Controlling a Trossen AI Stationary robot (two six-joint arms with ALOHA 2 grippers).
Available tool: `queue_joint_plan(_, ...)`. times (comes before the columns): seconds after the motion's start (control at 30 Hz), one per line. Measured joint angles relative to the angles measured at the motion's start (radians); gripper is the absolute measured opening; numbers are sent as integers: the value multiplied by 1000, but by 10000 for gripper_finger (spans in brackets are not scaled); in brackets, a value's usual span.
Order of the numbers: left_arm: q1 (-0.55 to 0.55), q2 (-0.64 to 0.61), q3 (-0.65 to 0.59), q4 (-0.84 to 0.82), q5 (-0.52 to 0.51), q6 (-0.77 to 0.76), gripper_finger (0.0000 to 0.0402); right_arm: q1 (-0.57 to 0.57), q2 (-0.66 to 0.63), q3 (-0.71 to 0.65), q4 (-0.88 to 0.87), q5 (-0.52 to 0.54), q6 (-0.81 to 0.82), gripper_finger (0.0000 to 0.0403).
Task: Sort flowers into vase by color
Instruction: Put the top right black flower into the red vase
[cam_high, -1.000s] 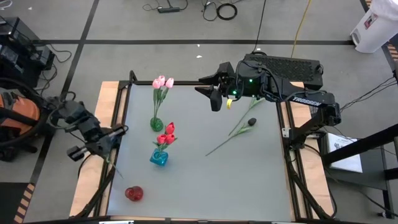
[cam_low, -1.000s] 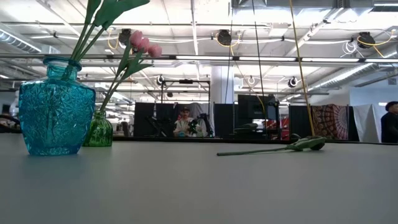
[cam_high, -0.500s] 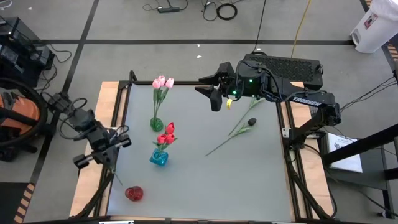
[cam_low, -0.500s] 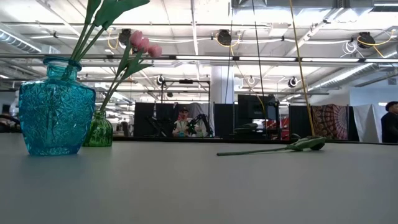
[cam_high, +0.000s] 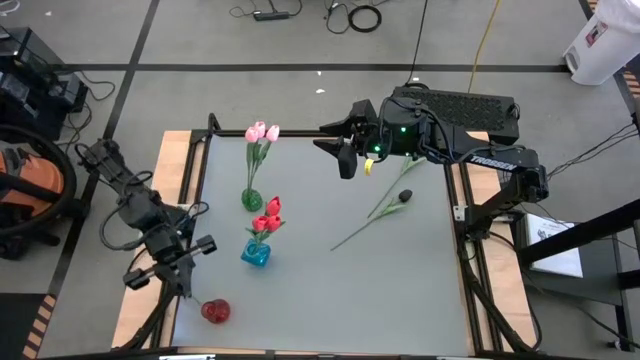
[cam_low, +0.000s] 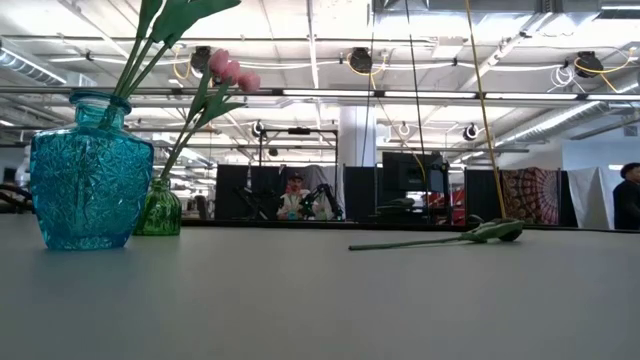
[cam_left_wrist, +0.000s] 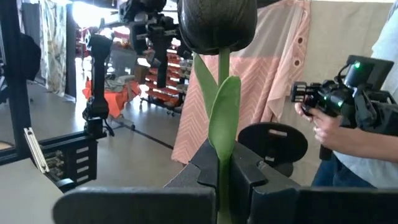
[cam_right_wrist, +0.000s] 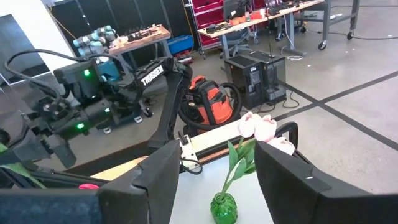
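changes: the left arm has swung nearer along the tabletop's left edge since the earlier frames, so the left hand (cam_high: 172, 272) now sits just left of the blue vase (cam_high: 255, 254) and beyond the red vase (cam_high: 215, 311); the right arm, all vases and the loose flower have not moved.

tabletop (cam_high: 330, 290): pale grey sheet on a wooden frame, bare across the middle and near right.

room: grey concrete floor with dark tape lines, cables at the far side, an orange vacuum at the left; the low view shows an open workshop with ceiling lights and a person (cam_low: 293, 200) seated far behind.

right arm: stretched over the far edge, right hand (cam_high: 345, 150) half open and holding nothing, well apart from every flower.

left hand: closed tight on the green stem of a black tulip (cam_left_wrist: 217, 25); in the left wrist view the stem rises straight from between the fingers (cam_left_wrist: 202, 168) with the dark bud on top.

loose flower (cam_high: 380, 212): lies flat on the right half of the tabletop, long axis diagonal, dark bud toward the far right, stem tip toward the near left.

green vase (cam_high: 252, 199): upright, pink tulips (cam_high: 262, 132) leaning toward the far side.

blue vase: upright, red tulips (cam_high: 270, 212).

red vase: near left corner; contents cannot be made out.
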Motion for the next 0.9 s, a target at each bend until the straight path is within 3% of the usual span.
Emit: queue_joint_plan(0.9, -24, 153, 0, 42, -6, 17, 11, 0, 0, 0, 0, 0, 0, 199)
